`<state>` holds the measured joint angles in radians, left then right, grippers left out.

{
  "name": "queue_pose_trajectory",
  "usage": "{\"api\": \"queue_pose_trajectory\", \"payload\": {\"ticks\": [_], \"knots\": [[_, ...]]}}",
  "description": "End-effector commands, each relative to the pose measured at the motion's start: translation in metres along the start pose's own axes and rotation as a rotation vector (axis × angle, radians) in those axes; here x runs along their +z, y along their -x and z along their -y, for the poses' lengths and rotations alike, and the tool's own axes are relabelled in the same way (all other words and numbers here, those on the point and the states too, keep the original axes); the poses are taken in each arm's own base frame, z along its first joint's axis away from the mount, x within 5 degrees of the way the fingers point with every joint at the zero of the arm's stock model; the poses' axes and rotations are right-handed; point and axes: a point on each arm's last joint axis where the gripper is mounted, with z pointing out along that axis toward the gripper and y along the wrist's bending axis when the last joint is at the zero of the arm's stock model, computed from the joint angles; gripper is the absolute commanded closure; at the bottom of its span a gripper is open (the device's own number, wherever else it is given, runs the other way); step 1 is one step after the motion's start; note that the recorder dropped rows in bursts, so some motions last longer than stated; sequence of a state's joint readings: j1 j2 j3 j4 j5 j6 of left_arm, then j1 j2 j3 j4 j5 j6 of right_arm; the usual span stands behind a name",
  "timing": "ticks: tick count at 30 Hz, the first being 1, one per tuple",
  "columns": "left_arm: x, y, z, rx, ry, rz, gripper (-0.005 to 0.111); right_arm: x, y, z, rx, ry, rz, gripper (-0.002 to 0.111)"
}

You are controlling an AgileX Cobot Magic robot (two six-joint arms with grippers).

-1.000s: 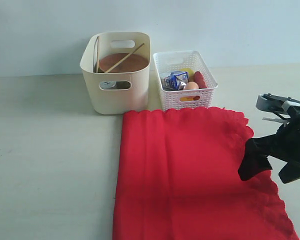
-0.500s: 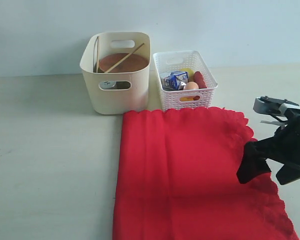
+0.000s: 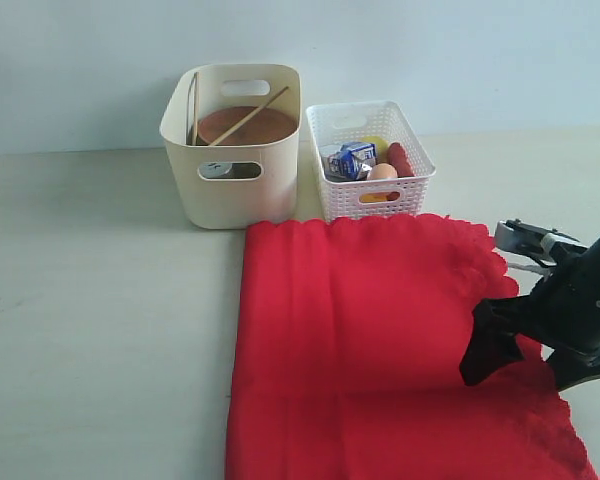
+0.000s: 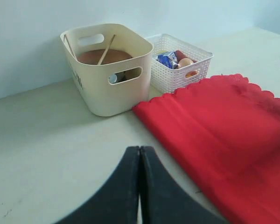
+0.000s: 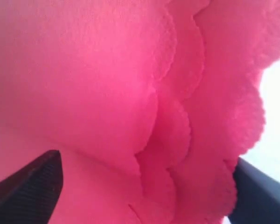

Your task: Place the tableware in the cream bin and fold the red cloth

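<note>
The red cloth [image 3: 370, 340] lies spread flat in front of the two bins. My right gripper [image 3: 530, 365] is open and low over its scalloped right edge, one finger on each side of the edge. In the right wrist view the cloth [image 5: 107, 70] fills the frame between the black fingers [image 5: 28, 191]. The cream bin [image 3: 230, 200] holds a round brown plate [image 3: 245, 128], long chopsticks [image 3: 248, 116] and a steel cup [image 3: 217, 170] that shows through the handle cut-out. My left gripper [image 4: 140, 149] is shut and empty over bare table, short of the cloth [image 4: 224, 126] and the bin [image 4: 107, 93].
A white lattice basket [image 3: 372, 200] with a blue-white carton [image 3: 352, 160], an egg [image 3: 382, 172] and other food stands right of the cream bin, touching the cloth's far edge. Bare table lies left of the cloth. A wall runs behind the bins.
My right gripper has moved down and leftward, onto the cloth's right edge. The left gripper has come down a little; the bins and the cloth have not moved.
</note>
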<state>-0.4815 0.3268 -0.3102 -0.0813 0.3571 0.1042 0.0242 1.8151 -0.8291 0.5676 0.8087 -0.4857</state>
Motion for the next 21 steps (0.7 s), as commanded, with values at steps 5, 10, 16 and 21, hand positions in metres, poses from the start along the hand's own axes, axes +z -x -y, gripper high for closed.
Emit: {"api": "queue_pose_trajectory", "payload": {"ticks": [5, 10, 16, 21], "knots": [[0.0, 0.001, -0.001, -0.007, 0.007, 0.02, 0.107, 0.003, 0.001, -0.003, -0.025, 0.065, 0.005, 0.042], [0.0, 0.001, -0.001, -0.007, 0.007, 0.02, 0.107, 0.004, 0.002, -0.001, -0.026, 0.052, 0.023, 0.076], [-0.006, -0.001, 0.0, -0.006, 0.008, 0.045, 0.107, 0.003, 0.002, 0.001, -0.049, 0.021, 0.026, 0.108], [-0.013, -0.014, -0.004, -0.021, 0.071, 0.071, 0.107, -0.004, 0.003, 0.007, -0.024, -0.062, -0.001, 0.108]]}}
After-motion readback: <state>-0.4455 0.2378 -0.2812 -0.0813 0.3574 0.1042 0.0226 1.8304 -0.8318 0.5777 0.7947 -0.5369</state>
